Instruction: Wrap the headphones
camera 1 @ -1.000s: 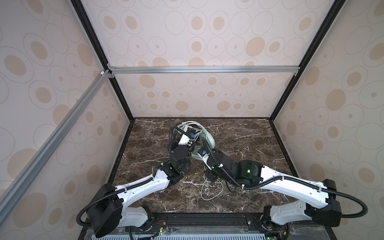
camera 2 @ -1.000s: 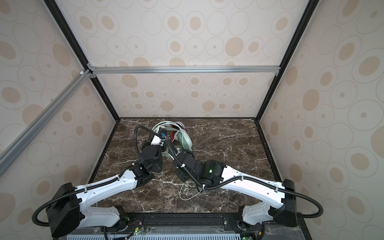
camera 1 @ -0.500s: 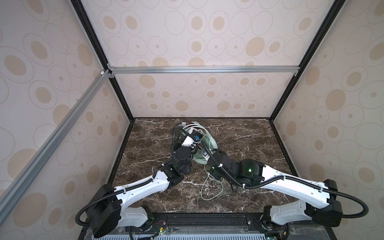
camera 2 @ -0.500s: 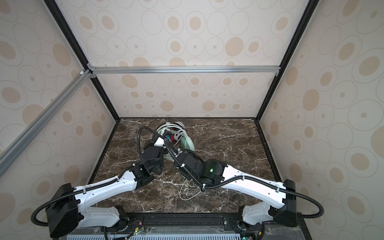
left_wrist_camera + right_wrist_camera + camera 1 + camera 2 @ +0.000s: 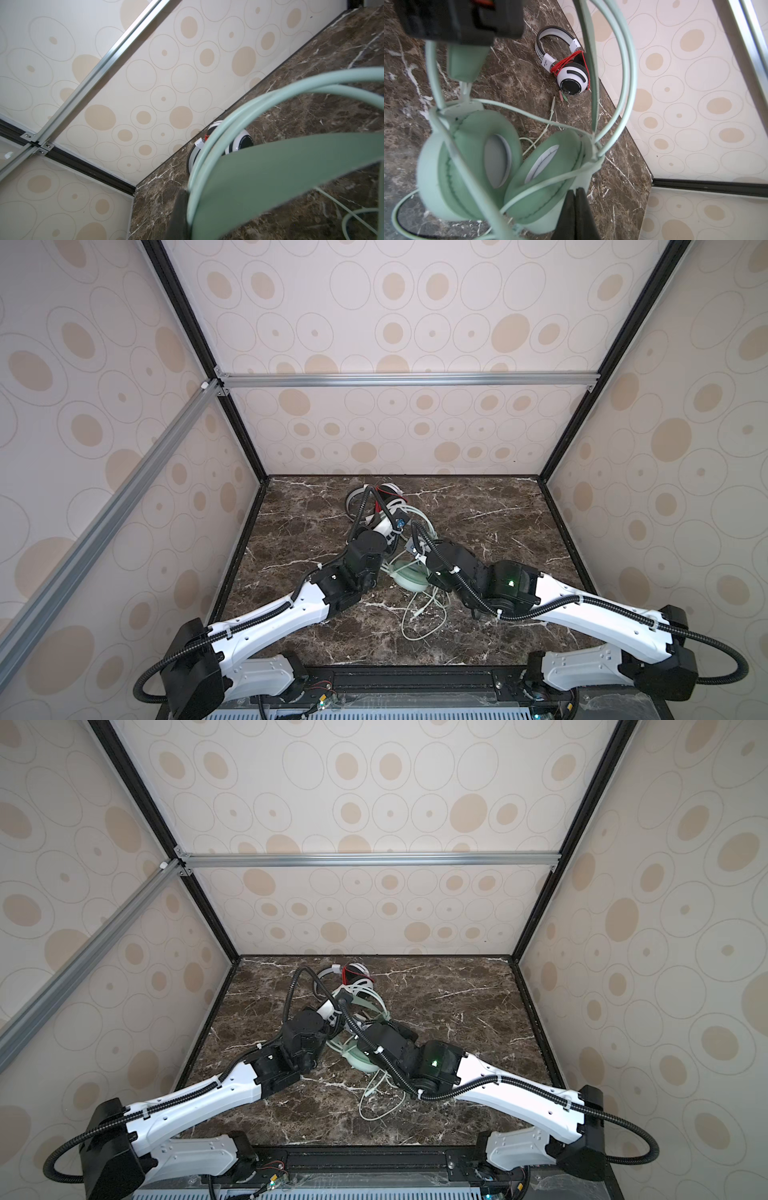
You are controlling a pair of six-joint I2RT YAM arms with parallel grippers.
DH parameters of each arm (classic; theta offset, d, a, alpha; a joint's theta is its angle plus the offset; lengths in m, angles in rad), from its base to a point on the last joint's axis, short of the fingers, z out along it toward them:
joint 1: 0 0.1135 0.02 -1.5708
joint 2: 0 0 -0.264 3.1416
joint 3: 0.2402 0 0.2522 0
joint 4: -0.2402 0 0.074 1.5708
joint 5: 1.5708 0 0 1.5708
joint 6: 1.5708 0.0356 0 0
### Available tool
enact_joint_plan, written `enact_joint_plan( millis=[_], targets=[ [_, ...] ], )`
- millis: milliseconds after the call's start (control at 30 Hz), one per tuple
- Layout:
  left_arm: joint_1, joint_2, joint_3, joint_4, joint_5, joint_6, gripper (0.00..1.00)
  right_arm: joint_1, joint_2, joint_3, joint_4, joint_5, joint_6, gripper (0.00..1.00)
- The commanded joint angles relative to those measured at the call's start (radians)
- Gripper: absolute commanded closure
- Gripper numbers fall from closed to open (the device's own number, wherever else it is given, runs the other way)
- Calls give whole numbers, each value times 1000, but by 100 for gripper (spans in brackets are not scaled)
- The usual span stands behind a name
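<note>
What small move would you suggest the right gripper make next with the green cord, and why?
Probably sweep the right gripper around the ear cups for another turn. It looks shut on the green cord, the left gripper clamps the mint-green headset's headband, and slack cord lies looped on the marble table.

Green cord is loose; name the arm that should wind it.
Right, probably. The right gripper looks shut on the cord; the left gripper is busy holding up the headband.

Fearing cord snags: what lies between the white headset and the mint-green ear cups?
Right wrist view: two small jack plugs and the mint-green cord's plug end lie on the marble table there.
</note>
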Motion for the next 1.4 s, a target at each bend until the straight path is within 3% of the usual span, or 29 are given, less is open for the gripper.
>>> enact_joint_plan(
  millis=[0,367,700,1133,1367],
  targets=[
    [7,-58,33,-148,72,-33,100,-10,-41,-12,81,115,-95,94],
    [7,-97,81,-279,191,-78,100,-73,-82,-82,215,91,-110,91],
    [31,-128,113,-283,278,-180,100,-274,-202,-219,327,-175,73,87],
    [46,-152,225,-329,386,-378,100,-498,-207,-386,491,-424,261,89],
    [54,-144,328,-354,506,-478,100,-546,-216,-459,664,-570,302,88]
  ],
)
